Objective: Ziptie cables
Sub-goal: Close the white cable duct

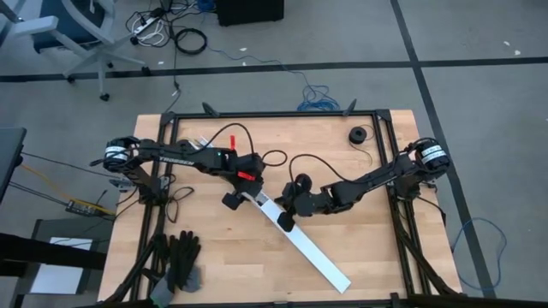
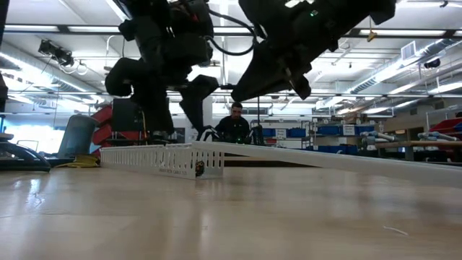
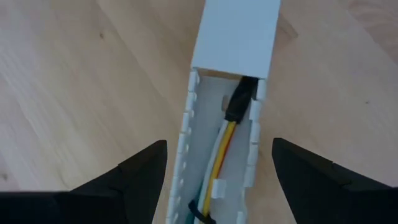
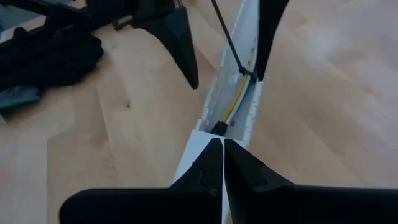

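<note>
So the cables [image 3: 225, 144] are lying inside the open end of the white slotted channel [image 1: 301, 245], right between the fingers of the left pincer [image 3: 217, 180], which is spread wide and straddles the channel walls without gripping anything. The right pincer [image 4: 222, 163] is pressed together, empty, tips just over the covered stretch of channel, the cables just ahead of it. Those wires look thin, light and floppy, so I'd guess they'll splay out unless pinched as a bundle near the dark plug end [image 3: 239, 102]. Hard to tell: a thin dark strand [image 4: 229, 43] crosses the channel, maybe the ziptie, can't say for sure. The wires' visible length is in the open, uncovered part.
</note>
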Robot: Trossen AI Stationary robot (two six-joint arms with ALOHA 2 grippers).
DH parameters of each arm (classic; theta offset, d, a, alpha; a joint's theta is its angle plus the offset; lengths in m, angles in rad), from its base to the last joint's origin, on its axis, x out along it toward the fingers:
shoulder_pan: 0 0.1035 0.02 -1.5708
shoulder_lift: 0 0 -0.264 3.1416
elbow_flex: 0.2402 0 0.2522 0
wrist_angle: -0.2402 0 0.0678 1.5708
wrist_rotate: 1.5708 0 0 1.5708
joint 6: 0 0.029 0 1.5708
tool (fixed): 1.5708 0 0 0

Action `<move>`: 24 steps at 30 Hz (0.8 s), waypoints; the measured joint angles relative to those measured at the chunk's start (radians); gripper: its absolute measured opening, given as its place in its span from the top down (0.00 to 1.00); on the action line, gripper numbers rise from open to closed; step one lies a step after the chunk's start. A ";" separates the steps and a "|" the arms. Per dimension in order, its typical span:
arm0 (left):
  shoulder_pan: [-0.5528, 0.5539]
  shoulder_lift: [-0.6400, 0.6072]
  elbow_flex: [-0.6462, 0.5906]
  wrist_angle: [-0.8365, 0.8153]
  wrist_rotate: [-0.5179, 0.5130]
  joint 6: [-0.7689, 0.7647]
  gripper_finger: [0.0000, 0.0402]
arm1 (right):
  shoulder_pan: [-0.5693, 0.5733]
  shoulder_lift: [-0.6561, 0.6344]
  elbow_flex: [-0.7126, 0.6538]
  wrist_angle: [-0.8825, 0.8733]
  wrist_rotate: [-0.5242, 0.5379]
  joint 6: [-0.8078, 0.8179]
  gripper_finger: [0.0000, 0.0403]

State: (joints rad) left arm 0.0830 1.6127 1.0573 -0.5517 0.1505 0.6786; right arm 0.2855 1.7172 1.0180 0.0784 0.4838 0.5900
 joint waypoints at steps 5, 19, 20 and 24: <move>-0.001 0.004 0.000 0.011 0.028 0.046 0.34 | -0.012 0.000 0.011 0.004 -0.068 -0.009 1.00; -0.007 0.034 0.000 0.051 0.038 0.073 0.42 | -0.079 0.057 0.013 0.026 -0.241 0.042 1.00; -0.007 0.034 0.000 0.055 0.038 0.073 0.42 | -0.082 0.073 0.013 0.054 -0.264 0.039 1.00; -0.007 0.040 0.000 0.057 0.038 0.074 0.42 | -0.084 0.099 0.014 0.116 -0.275 0.010 1.00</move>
State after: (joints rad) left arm 0.0761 1.6524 1.0573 -0.4943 0.1889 0.7530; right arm 0.2012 1.8165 1.0317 0.1947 0.2084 0.5997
